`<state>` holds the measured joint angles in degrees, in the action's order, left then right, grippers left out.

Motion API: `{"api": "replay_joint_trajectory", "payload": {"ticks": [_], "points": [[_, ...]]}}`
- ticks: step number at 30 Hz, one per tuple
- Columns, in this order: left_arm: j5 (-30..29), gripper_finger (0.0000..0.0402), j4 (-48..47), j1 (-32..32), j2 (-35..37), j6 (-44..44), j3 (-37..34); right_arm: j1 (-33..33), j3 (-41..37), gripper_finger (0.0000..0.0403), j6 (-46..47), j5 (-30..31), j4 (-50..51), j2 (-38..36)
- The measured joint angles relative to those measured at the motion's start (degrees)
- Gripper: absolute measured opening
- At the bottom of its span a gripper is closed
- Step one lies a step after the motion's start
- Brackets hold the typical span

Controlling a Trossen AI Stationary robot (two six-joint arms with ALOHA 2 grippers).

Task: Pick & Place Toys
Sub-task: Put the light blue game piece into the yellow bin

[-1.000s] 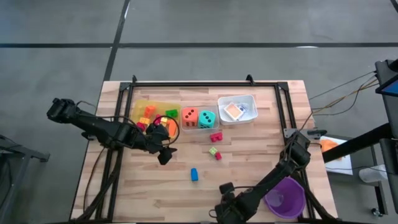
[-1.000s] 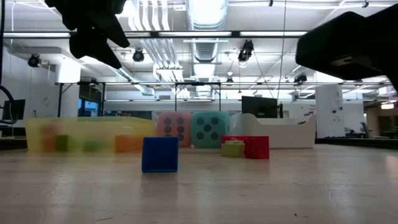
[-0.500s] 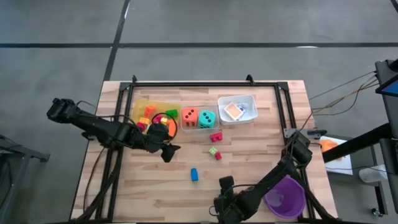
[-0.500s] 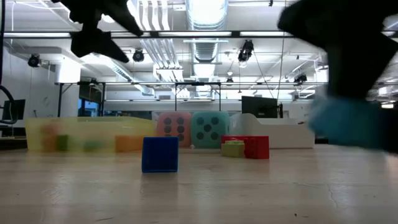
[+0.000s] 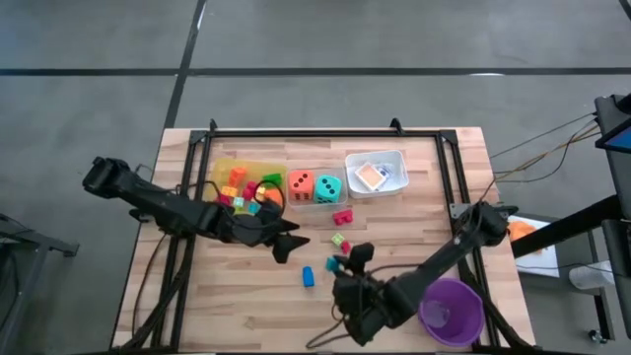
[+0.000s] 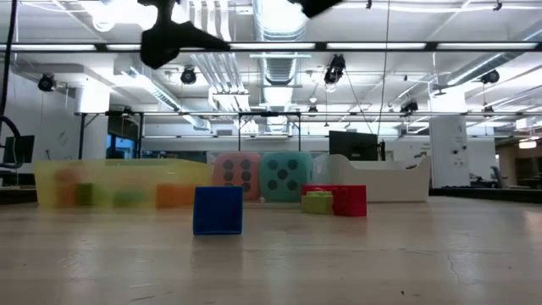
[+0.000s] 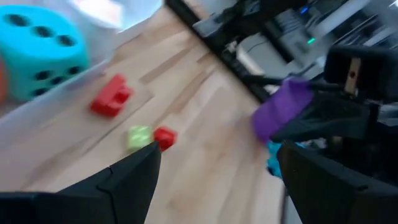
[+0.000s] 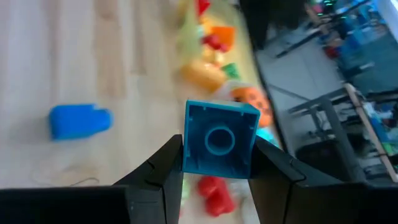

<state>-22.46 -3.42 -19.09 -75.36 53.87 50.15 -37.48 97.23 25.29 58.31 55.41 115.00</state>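
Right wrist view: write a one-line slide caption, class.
Right gripper clamps a hollow teal plastic block above a wooden table.

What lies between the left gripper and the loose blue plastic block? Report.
Nothing: the high view shows bare wooden table between left gripper and blue plastic block.

Grey concrete floor [image 5: 345, 39] with dark seams; wooden table [image 5: 394, 296]; open ceiling with strip lights [image 6: 279, 13], ducts, hanging cables; monitors [image 6: 351, 144] behind.

You see two dark jointed arms, left arm [image 5: 163, 202] and right arm [image 5: 449, 258]; each ends in two matte black fingers [image 8: 155, 177]
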Motion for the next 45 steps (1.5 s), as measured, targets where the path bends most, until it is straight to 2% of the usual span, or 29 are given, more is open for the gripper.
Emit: {"api": "replay_joint_trajectory", "payload": {"ticks": [5,14,23,28,33,42,45], "points": [[1.8,0.032,10.1,0.0,-4.3,0.0,0.3,3.1,0.0,0.0131,-2.6,1.9,-0.7,-3.0],[2.1,0.032,17.0,0.3,-7.6,0.2,0.9,6.4,0.0,0.0132,-6.7,1.8,-2.5,-4.5],[1.9,0.032,18.9,1.0,-9.2,0.0,0.9,7.4,-0.1,0.0132,-16.2,1.7,-11.1,-4.3],[1.9,0.0313,18.8,1.7,-9.2,-1.8,0.9,7.6,-0.1,0.0132,-17.5,0.3,-12.0,-4.3],[1.9,0.0258,18.9,1.8,-9.2,-2.6,1.0,7.6,-0.1,0.0132,-17.9,-0.1,-12.1,-4.2],[2.1,0.0089,18.9,1.8,-9.2,-4.1,1.0,8.7,-0.2,0.0132,-17.8,-0.3,-11.9,-4.1],[2.1,0.0083,18.9,1.8,-9.2,-4.2,1.0,8.7,-0.2,0.0132,-17.7,-0.2,-12.0,-4.1]]}}
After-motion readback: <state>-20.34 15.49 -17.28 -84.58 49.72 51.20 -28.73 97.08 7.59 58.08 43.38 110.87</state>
